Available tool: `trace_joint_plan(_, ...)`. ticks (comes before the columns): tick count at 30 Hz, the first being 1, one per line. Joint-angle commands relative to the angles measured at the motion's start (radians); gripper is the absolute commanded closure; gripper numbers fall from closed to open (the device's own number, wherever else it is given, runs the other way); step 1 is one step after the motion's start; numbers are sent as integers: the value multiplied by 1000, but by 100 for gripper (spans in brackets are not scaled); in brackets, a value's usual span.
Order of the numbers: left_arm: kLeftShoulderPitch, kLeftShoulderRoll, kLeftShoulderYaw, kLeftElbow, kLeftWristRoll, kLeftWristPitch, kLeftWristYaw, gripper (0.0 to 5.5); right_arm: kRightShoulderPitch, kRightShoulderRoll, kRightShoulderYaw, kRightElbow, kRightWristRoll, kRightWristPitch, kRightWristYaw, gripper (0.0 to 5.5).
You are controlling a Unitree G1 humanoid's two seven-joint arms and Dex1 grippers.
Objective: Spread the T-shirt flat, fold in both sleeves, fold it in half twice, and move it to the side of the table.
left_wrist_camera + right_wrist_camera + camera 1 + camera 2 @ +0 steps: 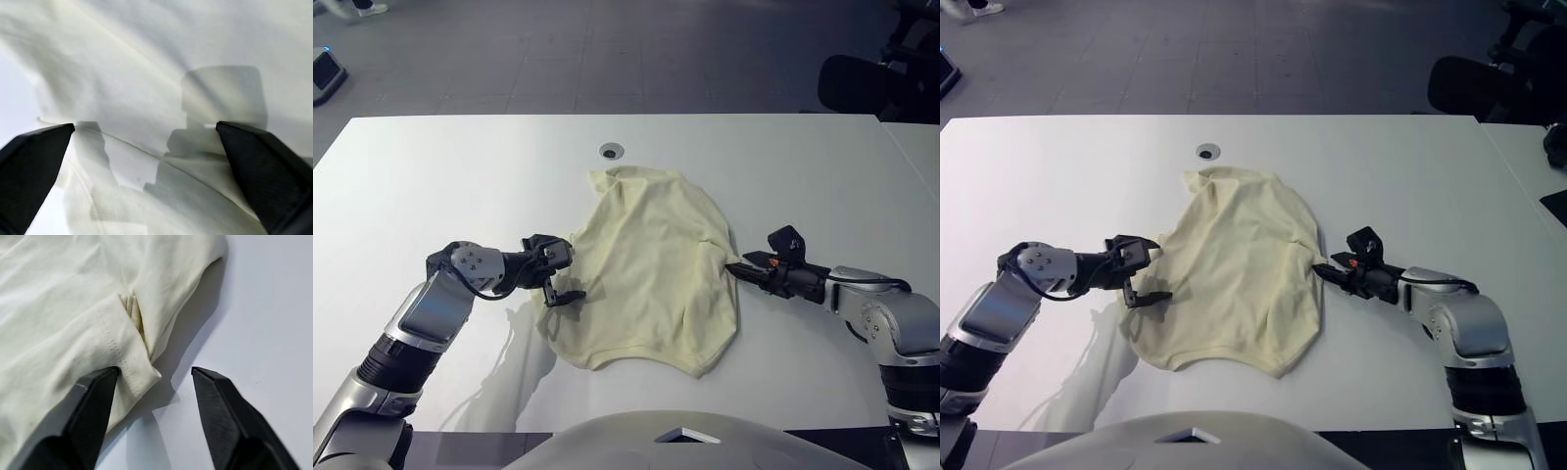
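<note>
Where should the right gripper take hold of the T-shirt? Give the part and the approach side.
Probably the stitched sleeve cuff jutting from the T-shirt on the robot's right. Come from the right, low over the table: the cuff lies as a free flap at the edge, and the half-open right gripper points straight at it.

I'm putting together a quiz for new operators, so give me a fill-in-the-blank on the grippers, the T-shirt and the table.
1. The left gripper holds its fingers ____ over the T-shirt.
2. The right gripper is at the T-shirt's ____ edge, by a sleeve hem.
3. The T-shirt lies lightly wrinkled on a ____ table.
Missing words: open; right; white.
</note>
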Motion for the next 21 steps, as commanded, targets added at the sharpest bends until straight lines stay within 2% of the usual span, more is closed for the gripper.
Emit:
trace_joint_plan(1,7,4,-23,21,16,7,-5,10,-11,5,-1,-3,11,4,2,352)
trace_joint_plan(13,17,4,-18,18,15,5,3,10,-10,-7,-2,-14,15,9,9,547)
trace_joint_plan(21,60,6,-13,2,17,18,23,10,8,-37,-15,-25,19,13,30,547)
